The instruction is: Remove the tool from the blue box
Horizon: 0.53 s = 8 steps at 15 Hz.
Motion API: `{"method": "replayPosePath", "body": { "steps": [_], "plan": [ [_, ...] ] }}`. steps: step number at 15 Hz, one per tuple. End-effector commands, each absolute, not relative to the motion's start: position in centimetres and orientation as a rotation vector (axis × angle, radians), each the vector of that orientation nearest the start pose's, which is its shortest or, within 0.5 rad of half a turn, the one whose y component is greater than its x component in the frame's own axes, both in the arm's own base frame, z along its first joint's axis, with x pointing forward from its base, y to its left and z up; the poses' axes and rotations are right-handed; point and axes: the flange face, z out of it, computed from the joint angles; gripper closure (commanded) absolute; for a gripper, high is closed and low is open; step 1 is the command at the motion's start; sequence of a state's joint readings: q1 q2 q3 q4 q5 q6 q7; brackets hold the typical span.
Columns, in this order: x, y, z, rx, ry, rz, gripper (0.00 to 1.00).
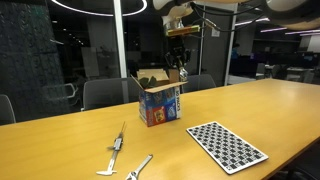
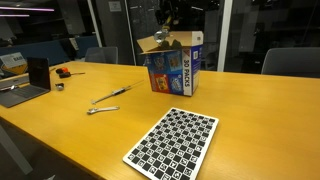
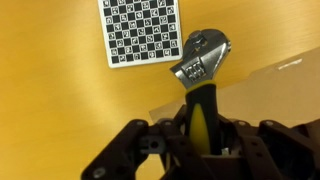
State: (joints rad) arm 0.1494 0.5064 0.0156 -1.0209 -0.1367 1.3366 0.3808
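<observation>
The blue box point(image 1: 160, 102) stands open on the wooden table, its brown flaps up; it also shows in an exterior view point(image 2: 175, 63). My gripper point(image 1: 178, 58) hangs above a flap of the box, also seen in an exterior view point(image 2: 166, 20). In the wrist view the gripper point(image 3: 200, 135) is shut on the tool point(image 3: 200, 75), a small adjustable wrench with a silvery head and a black-and-yellow handle, held clear above a brown flap point(image 3: 270, 85).
A black-and-white checkered board point(image 1: 227, 145) lies on the table near the box, also in an exterior view point(image 2: 175, 145). A long silvery tool point(image 1: 117, 145) and a shorter wrench point(image 1: 138, 167) lie beside the box. Chairs stand behind the table.
</observation>
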Motion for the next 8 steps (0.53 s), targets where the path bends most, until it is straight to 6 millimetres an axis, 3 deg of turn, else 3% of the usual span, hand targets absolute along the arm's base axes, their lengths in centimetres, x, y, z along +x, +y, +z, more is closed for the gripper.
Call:
{"method": "replayPosePath", "body": {
  "steps": [1,5,8],
  "plan": [
    [63.9,6.9,51.9,-3.198,0.5,0.377,0.82],
    [62.3,4.4,46.5,-3.115,0.623,0.481,0.82],
    [61.4,2.2,42.9,-3.083,0.737,0.406,0.82]
  ]
}}
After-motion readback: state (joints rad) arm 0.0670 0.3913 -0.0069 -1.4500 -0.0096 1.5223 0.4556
